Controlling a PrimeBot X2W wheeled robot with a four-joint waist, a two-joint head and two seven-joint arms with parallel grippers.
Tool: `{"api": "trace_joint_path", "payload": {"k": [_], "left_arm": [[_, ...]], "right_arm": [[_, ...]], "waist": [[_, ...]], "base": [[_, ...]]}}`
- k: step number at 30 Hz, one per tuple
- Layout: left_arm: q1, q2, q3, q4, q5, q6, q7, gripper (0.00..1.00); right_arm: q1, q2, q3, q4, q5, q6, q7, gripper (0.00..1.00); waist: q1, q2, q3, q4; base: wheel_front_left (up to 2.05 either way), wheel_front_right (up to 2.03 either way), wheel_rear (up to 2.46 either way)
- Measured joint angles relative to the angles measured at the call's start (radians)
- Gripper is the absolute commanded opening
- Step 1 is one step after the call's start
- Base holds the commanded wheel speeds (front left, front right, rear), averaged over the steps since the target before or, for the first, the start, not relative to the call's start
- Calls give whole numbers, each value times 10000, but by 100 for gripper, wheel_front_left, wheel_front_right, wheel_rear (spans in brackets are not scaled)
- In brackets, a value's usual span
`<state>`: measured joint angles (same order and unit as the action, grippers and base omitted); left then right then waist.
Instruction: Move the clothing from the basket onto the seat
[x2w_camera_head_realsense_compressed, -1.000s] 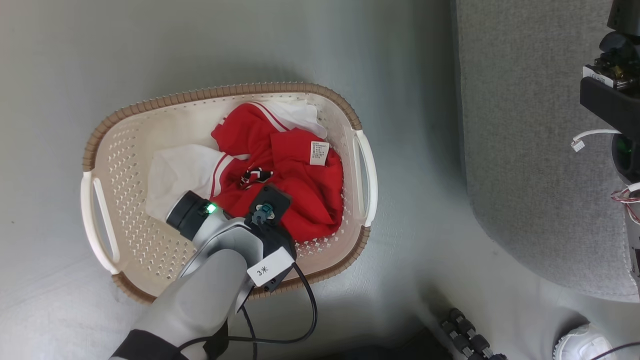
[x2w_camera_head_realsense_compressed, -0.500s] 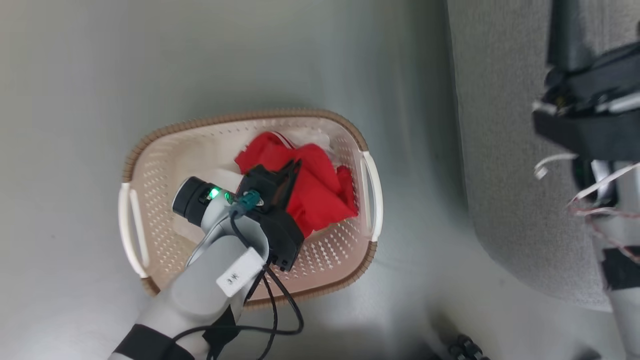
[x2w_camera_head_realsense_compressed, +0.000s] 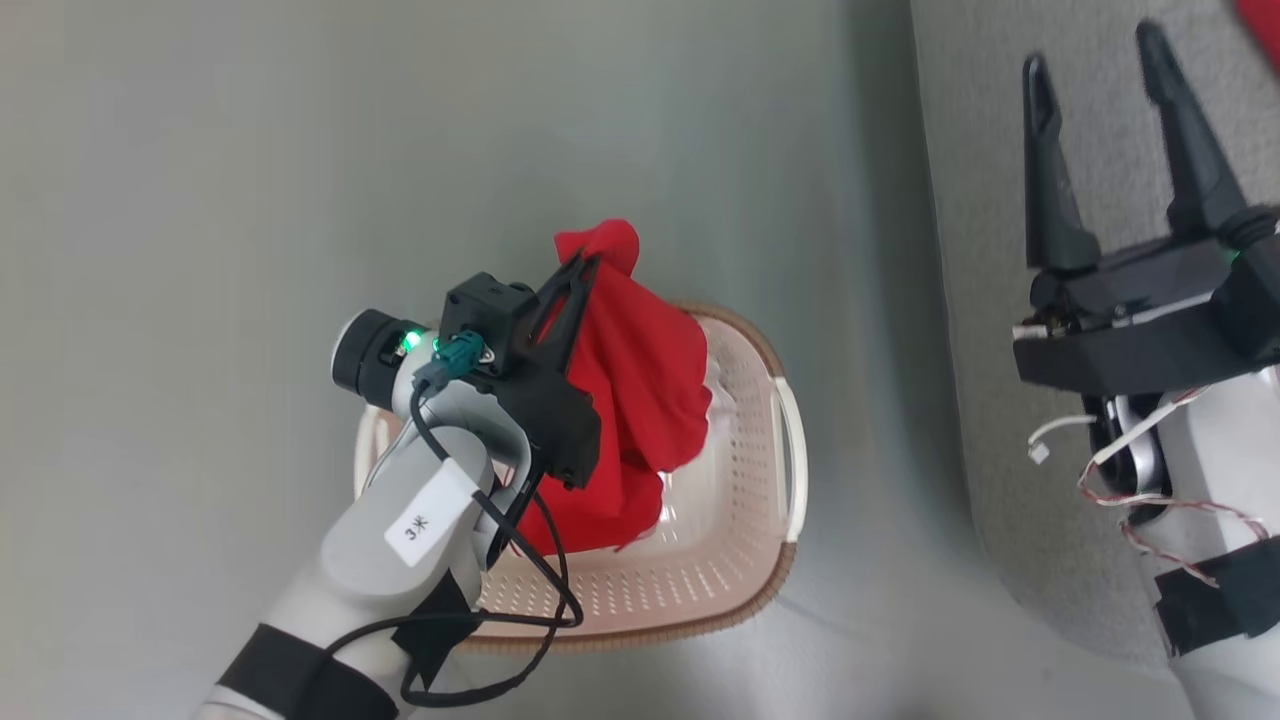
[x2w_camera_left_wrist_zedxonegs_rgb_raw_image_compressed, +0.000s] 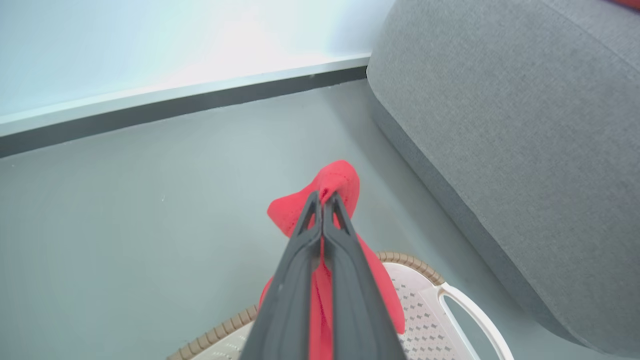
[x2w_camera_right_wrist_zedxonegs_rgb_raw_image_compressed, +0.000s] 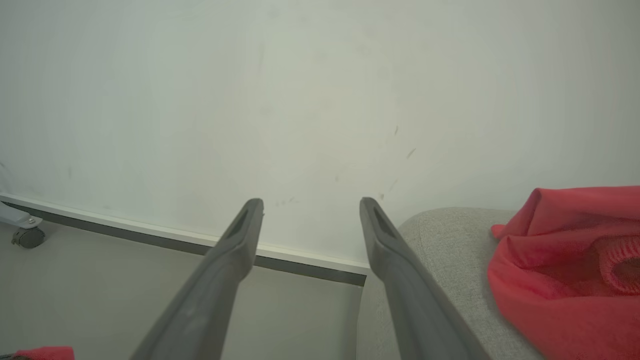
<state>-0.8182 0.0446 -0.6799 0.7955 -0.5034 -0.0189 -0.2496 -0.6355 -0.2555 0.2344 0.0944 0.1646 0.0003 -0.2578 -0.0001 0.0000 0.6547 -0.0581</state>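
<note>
Clamped on the clothing (x2w_camera_head_realsense_compressed: 640, 380), the left tool (x2w_camera_head_realsense_compressed: 590, 262) has lifted it from the basket (x2w_camera_head_realsense_compressed: 740, 560), seat (x2w_camera_head_realsense_compressed: 980, 300) next; right tool (x2w_camera_head_realsense_compressed: 1092, 48) stands apart.

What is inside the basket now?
The right part of the basket looks bare. The red clothing held by the left gripper, and the left arm, cover the rest, so I cannot tell.
</note>
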Motion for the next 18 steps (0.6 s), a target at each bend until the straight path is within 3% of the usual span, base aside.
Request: {"api": "trace_joint_path", "payload": {"k": [18], "left_arm": [[34,811,800,-2023,205,-163,-2,0]], "right_arm": [[1419,637,-21,1490,466,46,8,100]], "waist": [[0,-1,-2722,595]], "base": [[0,0,0]]}}
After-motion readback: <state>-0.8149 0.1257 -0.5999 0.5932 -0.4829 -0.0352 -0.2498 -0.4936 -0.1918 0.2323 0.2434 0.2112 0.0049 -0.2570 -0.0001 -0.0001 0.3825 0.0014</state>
